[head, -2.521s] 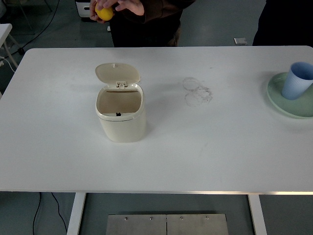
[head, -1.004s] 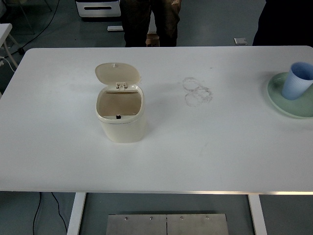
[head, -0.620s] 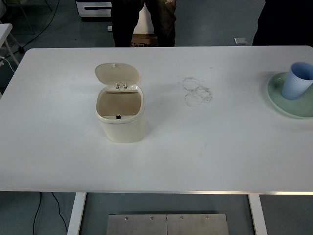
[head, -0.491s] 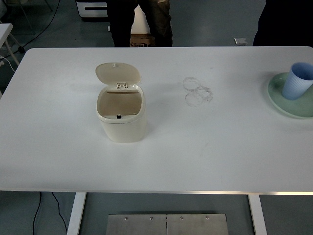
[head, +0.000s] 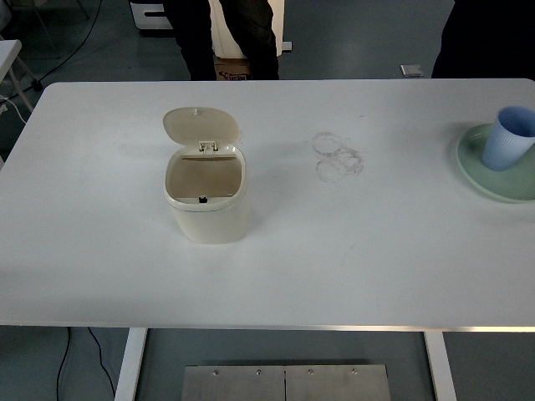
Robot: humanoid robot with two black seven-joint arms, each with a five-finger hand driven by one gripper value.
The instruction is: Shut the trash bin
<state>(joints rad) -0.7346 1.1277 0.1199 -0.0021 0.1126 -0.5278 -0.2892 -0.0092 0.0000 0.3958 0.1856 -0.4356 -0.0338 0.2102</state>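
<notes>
Cream trash bin (head: 207, 196) upright on white surface (head: 351, 267), its lid (head: 201, 124) hinged open. Neither my left nor right robot hand in view.

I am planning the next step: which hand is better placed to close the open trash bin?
Probably left: neither hand is in view, but the trash bin stands left of the table's middle, its lid hinged open at the back.

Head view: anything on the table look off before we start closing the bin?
Nothing damaged or spilled. The trash bin stands upright with its lid flipped back open. Faint ring marks smudge the table. The blue cup stands on the green plate.
</notes>
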